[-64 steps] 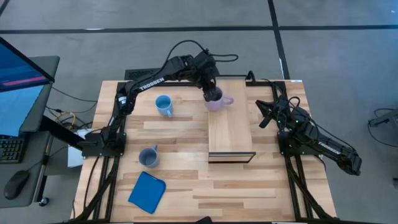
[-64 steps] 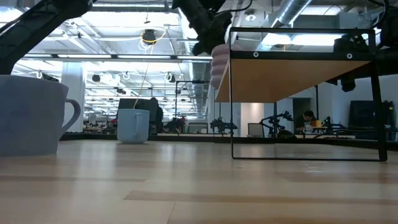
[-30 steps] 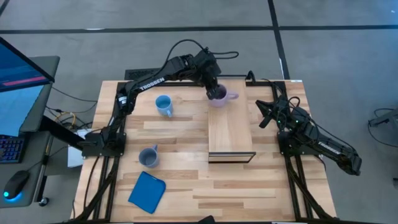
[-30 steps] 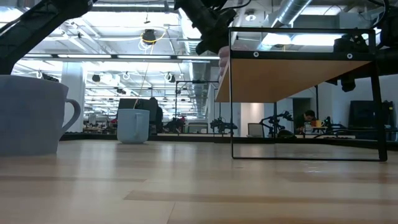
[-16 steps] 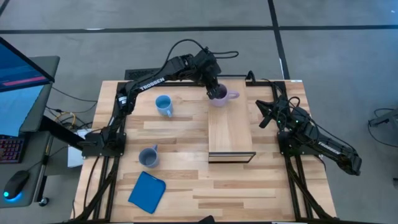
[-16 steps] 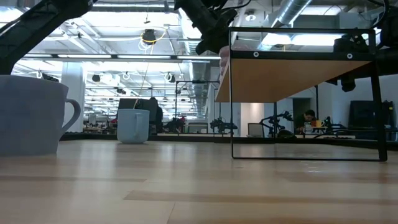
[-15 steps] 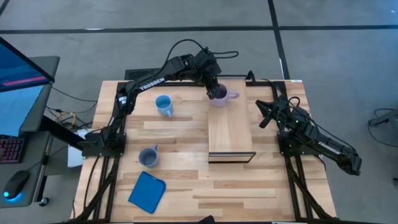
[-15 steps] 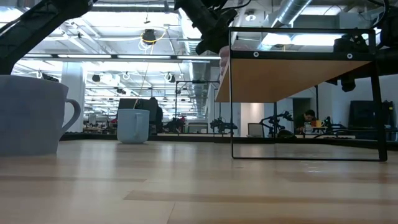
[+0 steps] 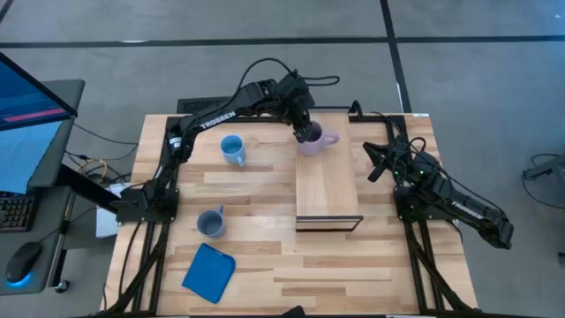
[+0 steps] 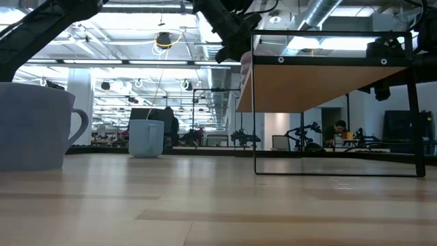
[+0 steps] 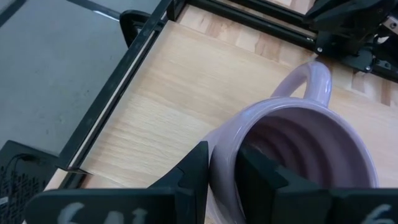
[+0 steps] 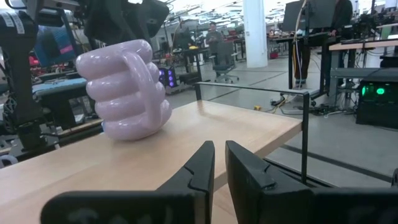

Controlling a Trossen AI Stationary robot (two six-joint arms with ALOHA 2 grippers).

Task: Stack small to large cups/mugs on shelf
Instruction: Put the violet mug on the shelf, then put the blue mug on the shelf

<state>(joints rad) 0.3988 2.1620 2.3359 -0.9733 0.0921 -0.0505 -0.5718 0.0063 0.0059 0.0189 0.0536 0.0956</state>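
Observation:
The pale purple mug point(image 9: 311, 141) is at the far end of the light-wood shelf point(image 9: 327, 190), handle toward the table's right. My left gripper point(image 9: 303, 131) is shut on its rim. In the right wrist view the mug point(image 12: 124, 87) seems to rest with its base on the shelf board point(image 12: 186, 146). The bright light blue mug point(image 9: 232, 148) stands on the table left of the shelf. The grey-blue mug point(image 9: 211, 222) stands nearer the front. My right gripper point(image 9: 372, 163) waits right of the shelf, shut and empty point(image 12: 219, 158). My left gripper pinches the purple mug's rim wall point(image 11: 219, 163) on the side opposite the handle point(image 11: 314, 78). One finger point(image 11: 261, 177) is inside the mug and one point(image 11: 193, 171) outside. The fingers come from above, slanting down from the table's left. The mug stands upright on the shelf's far end.
A flat blue square pad point(image 9: 209, 272) lies at the table's front left. The shelf stands on a thin dark frame point(image 10: 254, 116) with open room beneath the board. The near half of the shelf top is bare wood.
My left gripper has moved the purple mug a little toward the table's right, at the shelf's far end. The mug's handle has turned slightly. In the last half second it has kept nearly still.

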